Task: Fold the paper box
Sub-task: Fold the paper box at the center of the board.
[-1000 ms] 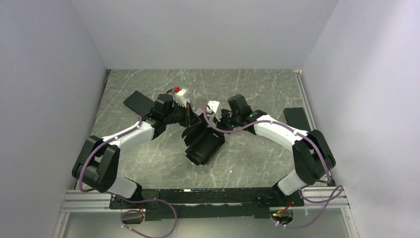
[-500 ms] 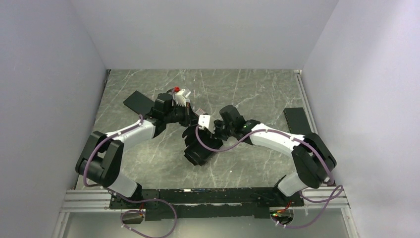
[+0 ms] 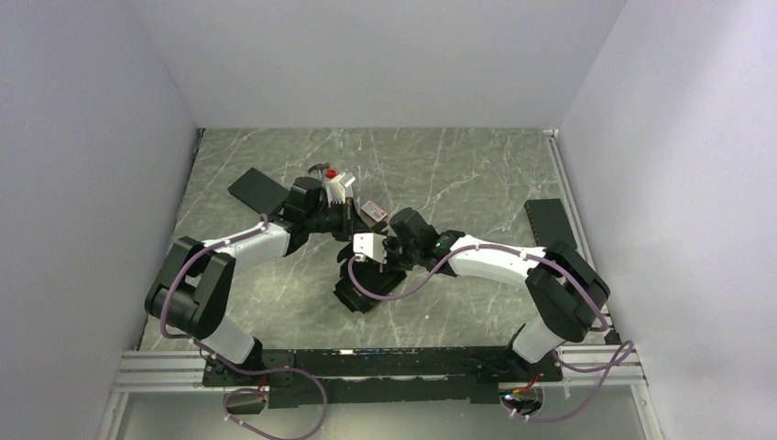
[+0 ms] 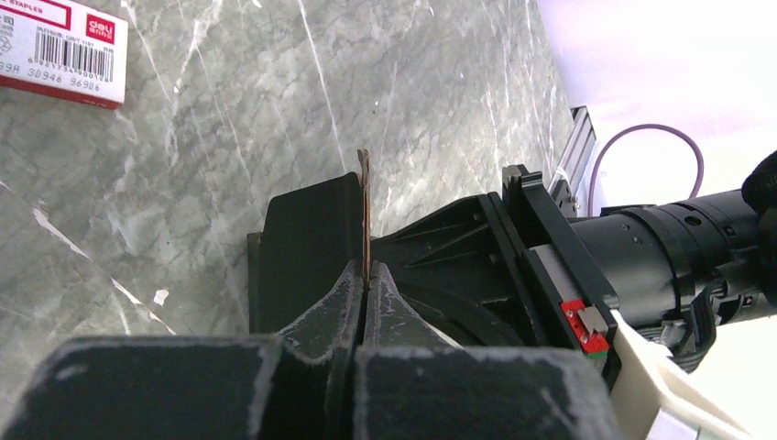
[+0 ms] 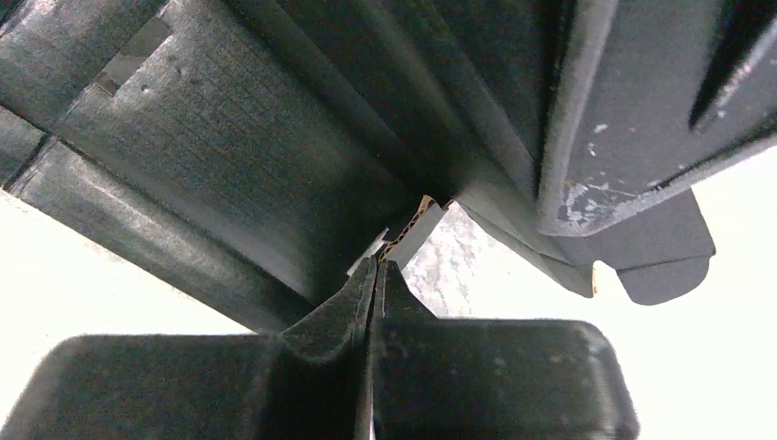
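Clamping the left gripper (image 4: 365, 271) tight on an upright flap of the paper box (image 4: 307, 234), with fingers (image 4: 330, 307) pressing together and only the thin cardboard edge between them, its brown core poking up past the tips. Reaching in from the far-left side of the paper box in the overhead view, wrist tilting down toward it

Pinching the right gripper (image 5: 376, 266) fully closed too, grasping a cut edge of the same paper box at a corner where dark creased panels are meeting, a sliver of corrugated core showing just above the fingertips. Coming in from the right side of the paper box, forearm stretching low across the marble table (image 3: 476, 165)

Holding the paper box partly folded between the two arms, panels and flaps standing at angles; not telling from these views whether touching the surface or hanging just above it

Lying flat just beyond the paper box and apart from it, a white-and-red stapler box (image 4: 55, 41). Lying well off to the far left of the paper box, a black slab (image 3: 257, 190); well off to the right, a second black slab (image 3: 550, 220)
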Tool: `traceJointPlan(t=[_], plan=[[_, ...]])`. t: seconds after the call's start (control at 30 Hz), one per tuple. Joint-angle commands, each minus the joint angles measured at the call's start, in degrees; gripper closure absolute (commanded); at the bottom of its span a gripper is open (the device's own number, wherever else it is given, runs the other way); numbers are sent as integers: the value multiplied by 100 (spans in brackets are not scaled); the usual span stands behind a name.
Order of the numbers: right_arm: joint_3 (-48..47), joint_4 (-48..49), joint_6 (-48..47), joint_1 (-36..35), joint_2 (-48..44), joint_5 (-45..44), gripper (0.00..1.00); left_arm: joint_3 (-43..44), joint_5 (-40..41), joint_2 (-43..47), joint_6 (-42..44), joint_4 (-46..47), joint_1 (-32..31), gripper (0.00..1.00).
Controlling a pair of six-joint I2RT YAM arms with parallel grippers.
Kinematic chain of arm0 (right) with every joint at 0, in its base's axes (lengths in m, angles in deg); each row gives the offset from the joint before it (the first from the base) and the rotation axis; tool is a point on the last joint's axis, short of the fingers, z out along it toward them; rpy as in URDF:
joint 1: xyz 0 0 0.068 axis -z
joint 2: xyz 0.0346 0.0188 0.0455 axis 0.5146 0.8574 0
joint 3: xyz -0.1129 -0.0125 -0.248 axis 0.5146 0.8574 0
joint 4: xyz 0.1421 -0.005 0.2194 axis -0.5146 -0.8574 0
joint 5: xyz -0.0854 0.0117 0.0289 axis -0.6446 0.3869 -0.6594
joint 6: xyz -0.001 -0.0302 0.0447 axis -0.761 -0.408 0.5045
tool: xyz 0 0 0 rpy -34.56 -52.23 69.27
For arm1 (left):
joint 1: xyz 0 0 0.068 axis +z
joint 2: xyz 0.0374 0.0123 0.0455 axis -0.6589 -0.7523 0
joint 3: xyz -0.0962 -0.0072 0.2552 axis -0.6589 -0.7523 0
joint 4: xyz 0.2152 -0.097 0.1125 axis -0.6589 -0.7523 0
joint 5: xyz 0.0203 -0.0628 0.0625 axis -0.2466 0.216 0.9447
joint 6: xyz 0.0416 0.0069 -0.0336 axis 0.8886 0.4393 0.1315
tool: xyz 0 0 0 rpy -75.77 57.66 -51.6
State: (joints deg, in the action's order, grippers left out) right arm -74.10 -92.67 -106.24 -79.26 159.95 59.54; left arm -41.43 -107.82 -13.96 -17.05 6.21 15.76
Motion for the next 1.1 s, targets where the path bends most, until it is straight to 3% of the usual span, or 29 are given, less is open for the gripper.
traceJointPlan(t=[0.0,0.37,0.63,1.07], plan=[[66,92,-395,-304,21,281,100,89,-372,186,164,219,-3,100],[-189,81,-504,-584,520,-700,100,240,-948,-165,165,-127,-28,100],[-38,487,-1001,-743,301,-1325,100,563,-1008,-211,410,-616,-50,100],[249,878,-1710,-840,-104,-1406,100,1017,-854,-584,370,-599,-31,100]])
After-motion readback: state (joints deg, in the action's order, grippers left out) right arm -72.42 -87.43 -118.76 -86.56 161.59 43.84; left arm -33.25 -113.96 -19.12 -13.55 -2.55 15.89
